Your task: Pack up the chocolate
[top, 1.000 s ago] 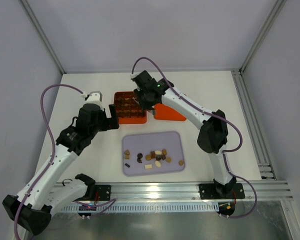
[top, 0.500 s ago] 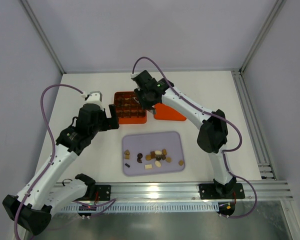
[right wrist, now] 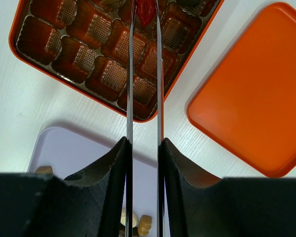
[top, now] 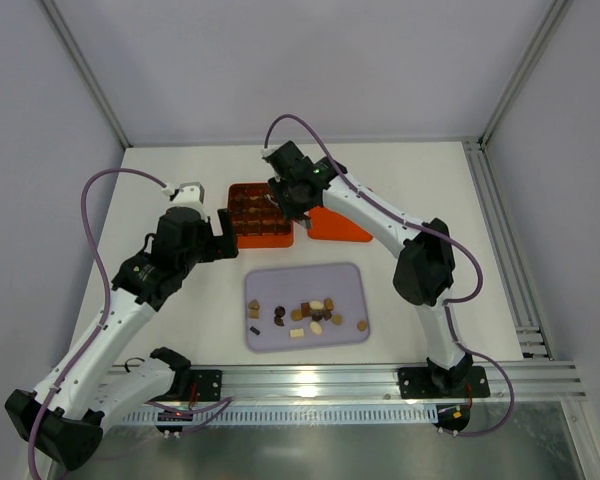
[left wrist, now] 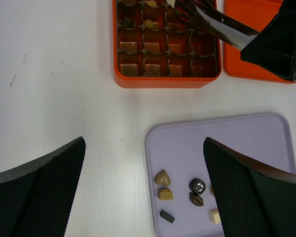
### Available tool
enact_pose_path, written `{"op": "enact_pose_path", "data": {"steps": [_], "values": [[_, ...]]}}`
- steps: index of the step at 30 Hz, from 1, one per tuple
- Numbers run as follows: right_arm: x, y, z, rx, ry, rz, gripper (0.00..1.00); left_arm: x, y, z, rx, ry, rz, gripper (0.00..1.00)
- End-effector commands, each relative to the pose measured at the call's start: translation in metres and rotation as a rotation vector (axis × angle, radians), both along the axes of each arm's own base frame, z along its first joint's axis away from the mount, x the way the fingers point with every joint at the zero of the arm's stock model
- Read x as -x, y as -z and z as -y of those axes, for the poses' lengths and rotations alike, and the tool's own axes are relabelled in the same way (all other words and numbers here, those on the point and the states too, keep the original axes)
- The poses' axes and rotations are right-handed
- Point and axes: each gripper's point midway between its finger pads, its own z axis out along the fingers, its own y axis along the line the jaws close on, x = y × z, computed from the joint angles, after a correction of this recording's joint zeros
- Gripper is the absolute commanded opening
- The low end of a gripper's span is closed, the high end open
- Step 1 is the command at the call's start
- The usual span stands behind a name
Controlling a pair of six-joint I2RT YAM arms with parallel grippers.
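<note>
On the counter [top: 180, 170] we find the gridded box [top: 265, 243] towards the back, left of centre. The flat lid [top: 340, 228] lies just to its right, with a narrow gap between them. In front of both, nearer the arm bases, lies the tray [top: 310, 280], apart from the box. The loose chocolates [top: 310, 313] lie scattered on the tray's near half. More boxed chocolates [left wrist: 149, 23] sit in cells along the box's far side. The left hand [top: 228, 232] hangs just left of the box's near left corner. The right hand [top: 278, 208] stands over the box's right part, with a chocolate piece [right wrist: 146, 11] between its fingers above the cells.
</note>
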Motion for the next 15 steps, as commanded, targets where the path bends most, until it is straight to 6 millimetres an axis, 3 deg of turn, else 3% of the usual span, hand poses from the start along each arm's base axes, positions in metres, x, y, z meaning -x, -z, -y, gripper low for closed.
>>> {"op": "enact_pose_path", "data": {"steps": [1,15], "values": [[-0.0101,-0.0106,-0.0075,-0.038,0.012,0.038,0.35,-0.0032,-0.0059,-0.0009,0.018,-0.012,0.029,1.0],[-0.011,-0.0155,-0.0083,-0.044,0.01,0.045,0.41,-0.0029,-0.0068,-0.0012,0.02,-0.014,0.032,1.0]]}}
